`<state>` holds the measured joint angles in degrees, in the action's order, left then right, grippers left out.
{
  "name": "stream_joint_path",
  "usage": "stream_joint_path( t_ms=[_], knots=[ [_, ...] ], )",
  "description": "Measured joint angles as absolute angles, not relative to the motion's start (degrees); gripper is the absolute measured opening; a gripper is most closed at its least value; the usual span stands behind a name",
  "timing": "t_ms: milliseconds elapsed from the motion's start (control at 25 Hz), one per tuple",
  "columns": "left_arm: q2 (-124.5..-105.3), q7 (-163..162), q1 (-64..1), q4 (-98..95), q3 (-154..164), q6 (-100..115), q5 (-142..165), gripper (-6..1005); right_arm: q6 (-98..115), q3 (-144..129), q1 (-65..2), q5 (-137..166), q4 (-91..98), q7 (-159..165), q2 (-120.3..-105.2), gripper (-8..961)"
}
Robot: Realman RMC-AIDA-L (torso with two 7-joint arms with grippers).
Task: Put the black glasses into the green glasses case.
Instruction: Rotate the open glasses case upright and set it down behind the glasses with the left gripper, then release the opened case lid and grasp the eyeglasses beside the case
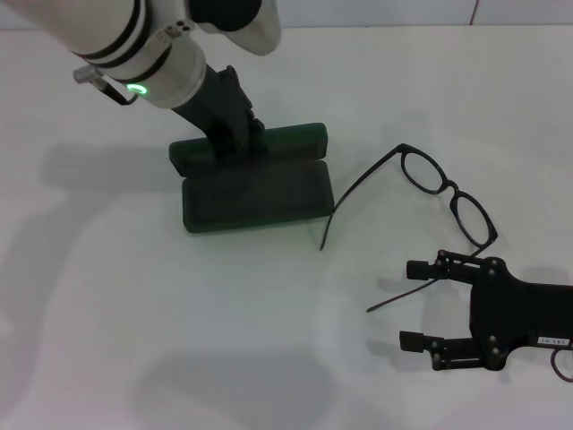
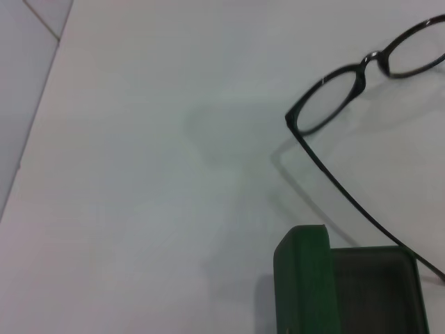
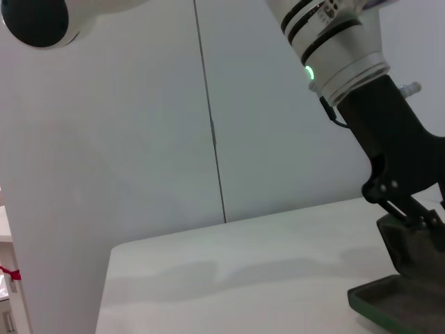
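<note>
Green glasses case (image 1: 255, 193) open on white desk (image 1: 134, 340), lid up. Left gripper (image 1: 235, 134) down at lid, apparently opening it; jaws nearly closed on it. Black glasses (image 1: 446, 193) lie unfolded on desk right of case, one temple tip just beside case corner. Right gripper (image 1: 421, 305) near them, jaws spread, empty. Step: opening case lid. Next move calls for pinching thin frame squarely, without skidding it.
</note>
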<state>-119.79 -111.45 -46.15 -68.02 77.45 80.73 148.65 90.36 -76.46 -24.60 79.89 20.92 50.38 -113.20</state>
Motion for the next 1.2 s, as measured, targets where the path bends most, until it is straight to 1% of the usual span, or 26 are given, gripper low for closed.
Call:
stream_joint_path(
  t_ms=[400, 1040, 1200],
  knots=[
    [-119.73, -112.73, -46.31, -67.46, 77.91, 79.93, 148.97, 207, 90.36, -76.46, -24.61, 79.89, 20.91, 50.41, -113.2, 839],
    [-119.79, -113.5, -45.27, -68.41, 79.21, 79.05, 148.16, 379, 90.21, -76.1, -23.9, 79.89, 20.91, 50.53, -113.2, 839],
    [-119.73, -113.55, -45.23, -68.5, 78.62, 79.65, 145.9, 474, 90.23, -76.07, -23.86, 79.89, 20.91, 50.49, -113.2, 839]
  ],
)
